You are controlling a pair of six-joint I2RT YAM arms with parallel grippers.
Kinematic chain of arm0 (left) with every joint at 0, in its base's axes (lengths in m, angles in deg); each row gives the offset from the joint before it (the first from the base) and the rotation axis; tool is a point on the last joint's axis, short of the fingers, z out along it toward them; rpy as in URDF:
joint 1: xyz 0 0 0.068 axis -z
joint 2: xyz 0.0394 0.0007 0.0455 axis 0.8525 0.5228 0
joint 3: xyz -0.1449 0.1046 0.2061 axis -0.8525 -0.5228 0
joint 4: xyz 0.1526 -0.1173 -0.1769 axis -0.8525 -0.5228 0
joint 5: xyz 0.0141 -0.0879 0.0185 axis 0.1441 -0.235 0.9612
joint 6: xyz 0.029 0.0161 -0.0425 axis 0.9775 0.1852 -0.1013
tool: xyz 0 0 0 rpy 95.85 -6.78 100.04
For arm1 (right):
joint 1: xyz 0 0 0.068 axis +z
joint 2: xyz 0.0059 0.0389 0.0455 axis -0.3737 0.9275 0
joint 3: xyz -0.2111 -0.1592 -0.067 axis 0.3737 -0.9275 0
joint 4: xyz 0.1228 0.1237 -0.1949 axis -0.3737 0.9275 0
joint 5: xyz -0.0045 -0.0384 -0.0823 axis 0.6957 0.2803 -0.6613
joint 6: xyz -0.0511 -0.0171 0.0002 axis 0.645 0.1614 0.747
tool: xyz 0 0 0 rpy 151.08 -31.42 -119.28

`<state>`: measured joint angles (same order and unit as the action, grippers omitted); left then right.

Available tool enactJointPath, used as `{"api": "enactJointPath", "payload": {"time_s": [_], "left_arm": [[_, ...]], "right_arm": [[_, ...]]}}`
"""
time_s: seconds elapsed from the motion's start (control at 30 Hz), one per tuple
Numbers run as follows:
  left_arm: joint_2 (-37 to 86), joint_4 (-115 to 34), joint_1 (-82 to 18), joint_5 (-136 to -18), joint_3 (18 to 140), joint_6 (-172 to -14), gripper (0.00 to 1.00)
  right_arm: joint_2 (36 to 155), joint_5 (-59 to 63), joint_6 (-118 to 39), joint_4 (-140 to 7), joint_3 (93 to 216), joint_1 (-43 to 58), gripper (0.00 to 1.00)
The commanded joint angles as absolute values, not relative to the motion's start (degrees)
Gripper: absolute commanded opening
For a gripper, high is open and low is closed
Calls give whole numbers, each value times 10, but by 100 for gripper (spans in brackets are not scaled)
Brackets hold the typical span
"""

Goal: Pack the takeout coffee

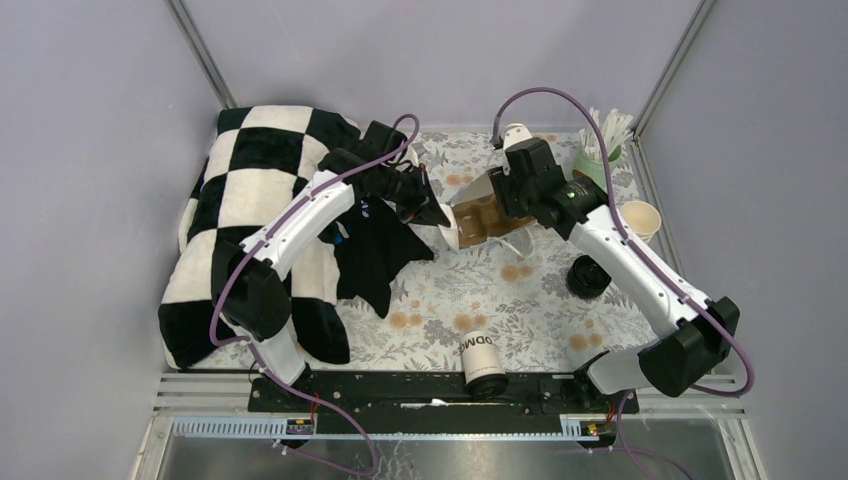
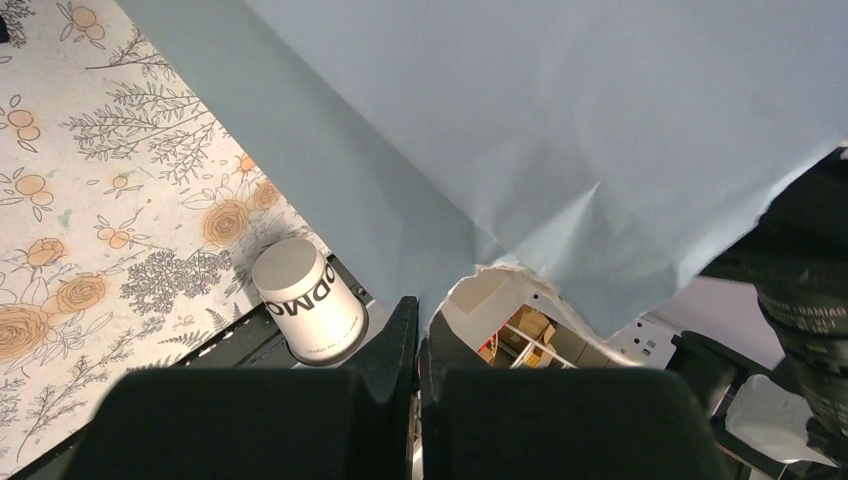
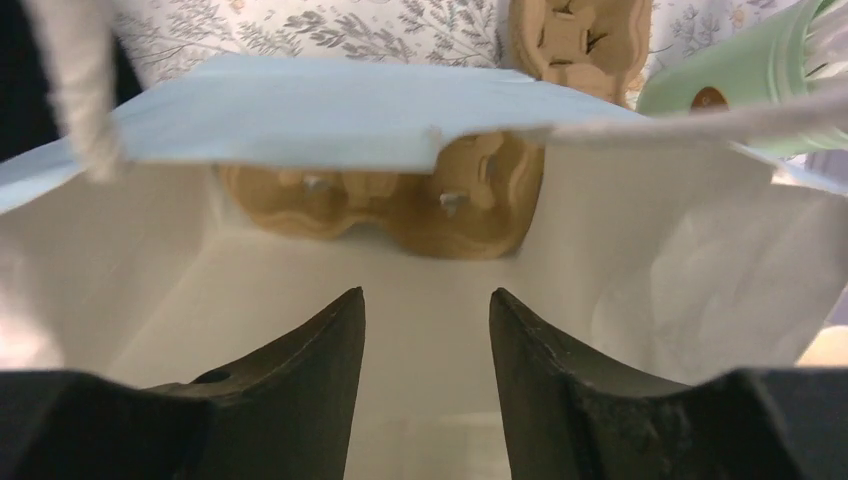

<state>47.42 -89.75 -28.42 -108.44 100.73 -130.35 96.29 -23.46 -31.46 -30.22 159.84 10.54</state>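
Observation:
The takeout coffee (image 1: 478,352), a white cup with dark lettering and a black lid, lies on its side at the table's front edge. It also shows in the left wrist view (image 2: 305,298). A pale blue paper bag (image 1: 462,222) stands open mid-table with a brown cardboard cup carrier (image 3: 400,195) inside. My left gripper (image 1: 437,212) is shut on the bag's torn edge (image 2: 470,262) and holds it up. My right gripper (image 3: 427,295) is open and empty, reaching into the bag's mouth in front of the carrier.
A black-and-white checkered cloth (image 1: 250,200) covers the left side. A round black object (image 1: 587,277) sits right of centre. A cream paper cup (image 1: 640,218) and a green cup of stirrers (image 1: 600,150) stand at the back right. A second carrier (image 3: 575,40) lies behind the bag.

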Motion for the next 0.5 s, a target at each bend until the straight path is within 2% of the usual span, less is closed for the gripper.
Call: {"api": "enactJointPath", "payload": {"time_s": [0.0,0.1,0.2,0.33,0.47], "left_arm": [[467,-892,-283,-1060,1028,-1309,0],[469,-888,-288,-1044,1031,-1333,0],[471,-869,-291,-1051,1023,-1365,0],[465,-848,-292,-1054,1010,-1404,0],[456,-825,-298,-1059,997,-1466,0]], "right_arm": [[929,-189,-355,-241,1649,110,58],[932,-180,-369,-201,1698,109,66],[936,-116,-359,-193,1720,109,83],[970,-47,-361,-145,1756,110,92],[962,8,-367,-132,1766,109,91]]}}
